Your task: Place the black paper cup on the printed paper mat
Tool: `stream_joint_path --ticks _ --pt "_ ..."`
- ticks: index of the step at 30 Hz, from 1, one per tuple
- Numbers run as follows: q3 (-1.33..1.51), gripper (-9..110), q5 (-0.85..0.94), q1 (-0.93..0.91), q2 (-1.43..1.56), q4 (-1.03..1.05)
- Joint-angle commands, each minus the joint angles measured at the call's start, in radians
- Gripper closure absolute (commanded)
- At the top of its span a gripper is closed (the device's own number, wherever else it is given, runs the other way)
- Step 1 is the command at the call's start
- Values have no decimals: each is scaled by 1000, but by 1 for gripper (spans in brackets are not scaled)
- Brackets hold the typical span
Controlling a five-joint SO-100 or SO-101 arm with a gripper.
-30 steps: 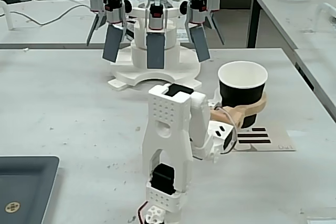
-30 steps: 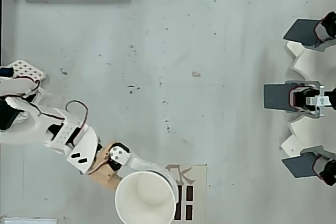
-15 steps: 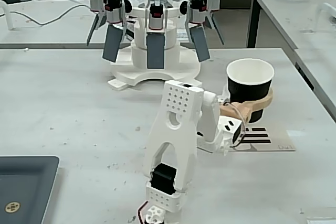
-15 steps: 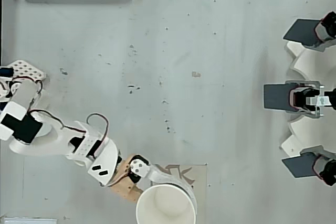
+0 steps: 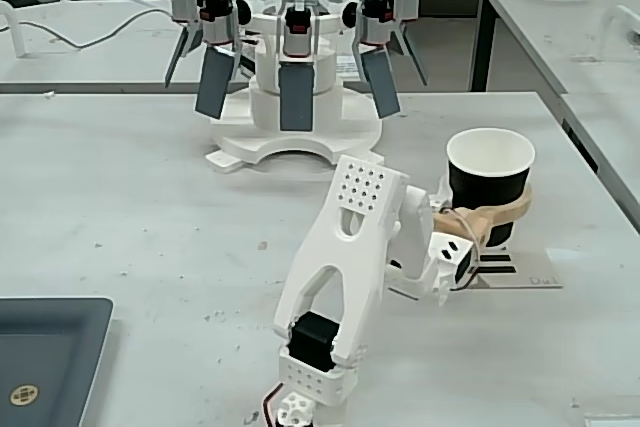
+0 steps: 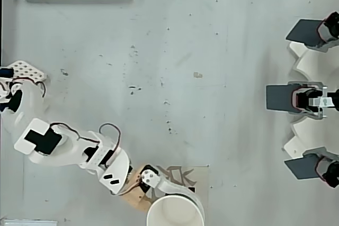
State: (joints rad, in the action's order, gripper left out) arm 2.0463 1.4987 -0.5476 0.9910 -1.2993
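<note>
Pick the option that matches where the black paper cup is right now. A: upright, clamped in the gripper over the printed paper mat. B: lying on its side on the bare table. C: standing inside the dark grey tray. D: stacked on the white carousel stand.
A: the black paper cup stands upright with the gripper closed around its wall, over the printed paper mat; whether its base touches the mat cannot be told.
</note>
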Motion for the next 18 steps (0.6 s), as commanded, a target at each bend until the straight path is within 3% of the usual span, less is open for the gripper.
stream_joint_path --ticks 1,18 --pt "-63 96 -8 -15 -9 6" --pt "-140 97 -18 -15 -141 -12"
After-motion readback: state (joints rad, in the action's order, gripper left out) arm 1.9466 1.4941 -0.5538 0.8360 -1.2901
